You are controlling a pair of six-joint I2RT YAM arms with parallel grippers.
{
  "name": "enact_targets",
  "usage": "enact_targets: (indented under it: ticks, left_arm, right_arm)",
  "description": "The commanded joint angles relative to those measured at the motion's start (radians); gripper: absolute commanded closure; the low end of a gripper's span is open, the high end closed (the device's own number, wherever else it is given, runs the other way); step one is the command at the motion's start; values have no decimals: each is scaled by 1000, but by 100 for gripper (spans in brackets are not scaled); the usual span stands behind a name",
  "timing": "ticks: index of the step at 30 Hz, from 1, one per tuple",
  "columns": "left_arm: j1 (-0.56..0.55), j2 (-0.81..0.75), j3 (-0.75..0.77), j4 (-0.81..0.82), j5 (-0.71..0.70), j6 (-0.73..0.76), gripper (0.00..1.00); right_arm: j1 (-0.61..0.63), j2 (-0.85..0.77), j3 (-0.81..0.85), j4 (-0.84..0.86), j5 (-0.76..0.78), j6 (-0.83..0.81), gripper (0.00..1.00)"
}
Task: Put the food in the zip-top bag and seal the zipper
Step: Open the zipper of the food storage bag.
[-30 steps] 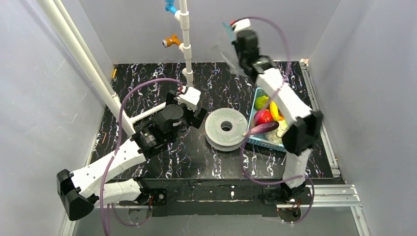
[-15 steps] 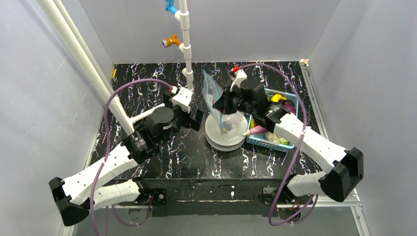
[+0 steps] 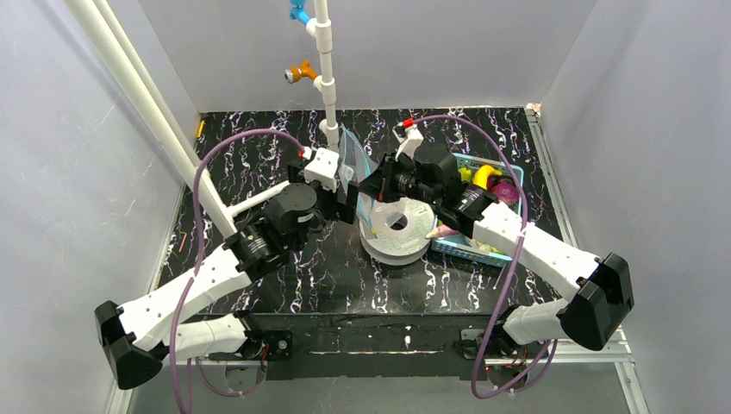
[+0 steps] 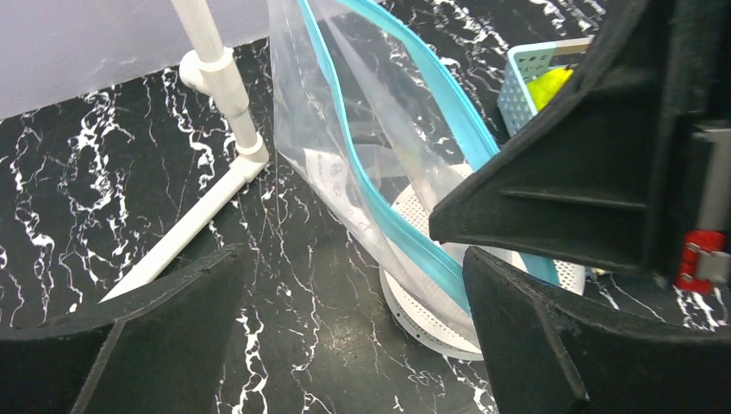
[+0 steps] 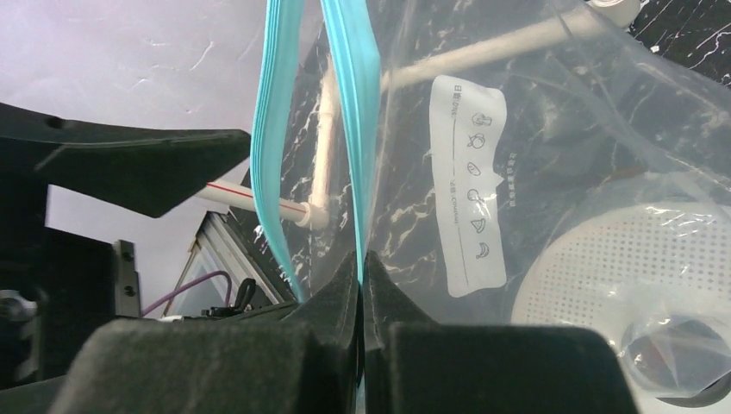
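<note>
Hidden: the right arm covers most of the light-blue mesh plastic basket (image 3: 514, 175). Of the toy food a yellow-green piece, a yellow piece (image 3: 484, 176), a purple piece (image 3: 507, 195), a pale pink tip (image 3: 442, 231) and parts of others show, so the full count cannot be taken.

Count: one clear crinkly zip-top bag (image 4: 345, 129), one white perforated disc (image 3: 396, 231), two arms.

The right gripper (image 5: 362, 267) is clamped on one lip of the teal-blue zipper (image 5: 355, 129); the other lip stands apart. The left gripper (image 4: 353, 289) is spread wide, just beside the bag, grasping nothing.

Change: one second ago the bag was held high at the far edge; it now hangs over the disc, between both grippers.
</note>
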Motion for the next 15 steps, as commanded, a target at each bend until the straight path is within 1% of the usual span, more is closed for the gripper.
enact_targets:
  ticks: [1,6,7,9,10,15]
  left_arm:
    - [-6,36,47,-11,-82,-66,7]
    - [-6,18,53,-40,-107,-126,10]
    - [-6,12,53,-43,-119,-137,10]
    - [-6,-12,41,-31,-126,-143,3]
    - [-6,-26,29,-15,-122,-140,2]
    - [-6,-79,-17,59,-125,-130,2]
  right_arm:
    - [31,-2,28,83,19,15,99]
    - [69,6,23,67,72,-9,99]
    - [77,7,25,60,88,-18,99]
    - [97,11,34,46,138,-44,99]
    - [107,17,41,24,165,-53,99]
    - [165,53,84,-18,269,-104,99]
